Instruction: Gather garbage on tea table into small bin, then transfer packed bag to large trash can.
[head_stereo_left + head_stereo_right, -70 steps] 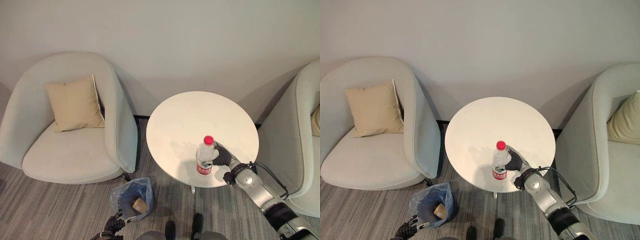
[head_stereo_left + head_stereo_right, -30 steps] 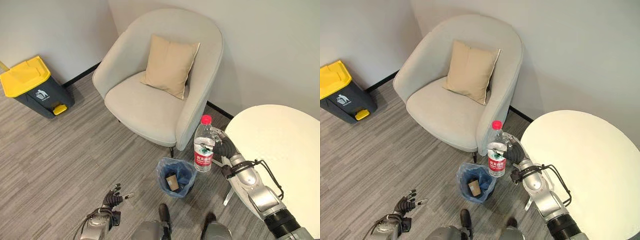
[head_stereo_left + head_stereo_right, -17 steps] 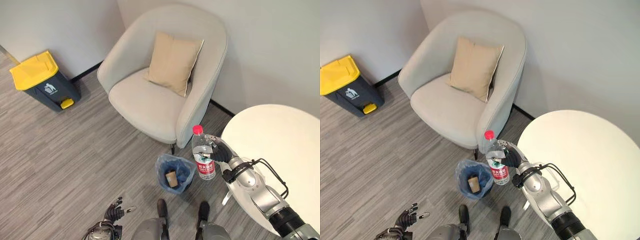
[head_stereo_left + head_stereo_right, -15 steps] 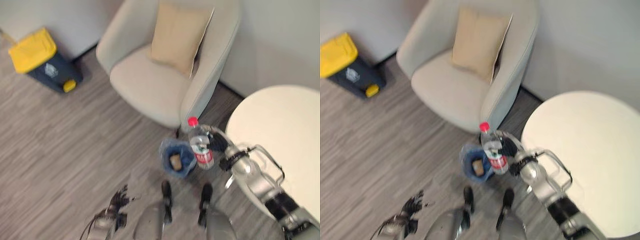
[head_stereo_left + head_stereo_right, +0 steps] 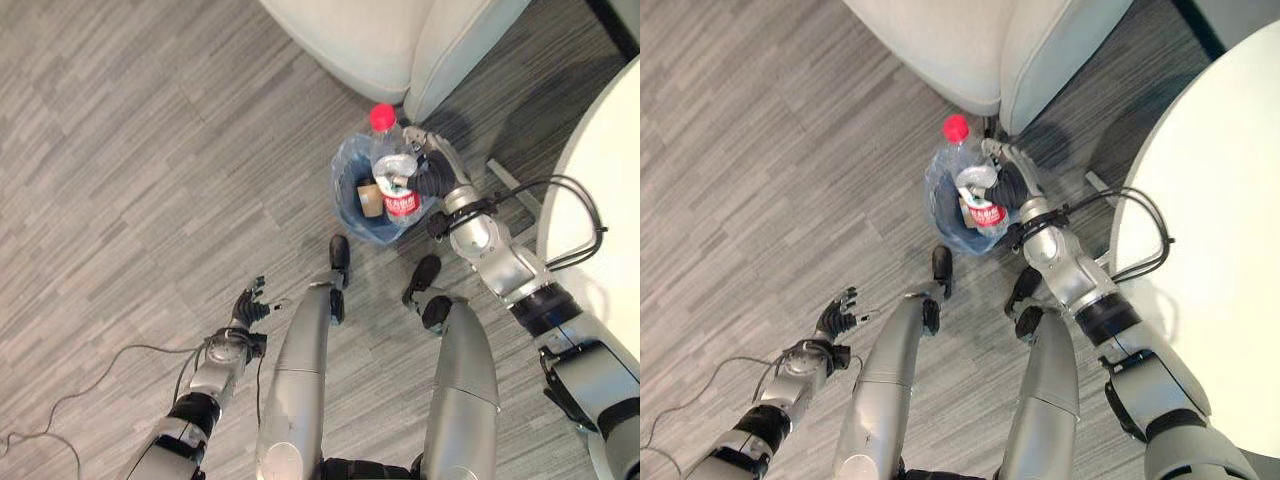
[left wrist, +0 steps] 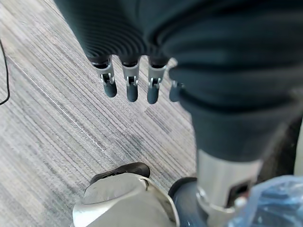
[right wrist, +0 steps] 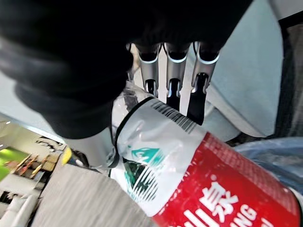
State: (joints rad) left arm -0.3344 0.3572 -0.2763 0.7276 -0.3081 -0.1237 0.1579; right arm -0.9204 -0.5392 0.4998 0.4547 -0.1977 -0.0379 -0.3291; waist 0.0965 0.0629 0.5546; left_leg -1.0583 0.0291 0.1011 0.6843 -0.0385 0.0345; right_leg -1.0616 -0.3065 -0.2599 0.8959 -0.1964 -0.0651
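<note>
Here a bottle (image 5: 392, 172) is held over the bin (image 5: 350, 178).
It is clasped by the right hand (image 5: 432, 165); the left hand (image 5: 248, 310) is spread apart, near the floor.

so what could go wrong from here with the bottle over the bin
The bottle is upright in the right robot hand, over the small bin. Dropped like this, it may catch the rim and tip the light bin. A brown item already inside leaves less room, so the bottle could stick out. The armchair close behind limits swing room.

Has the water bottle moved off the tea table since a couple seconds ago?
Yes. The water bottle, in the right hand, now hangs over the small bin, left of the tea table.
</note>
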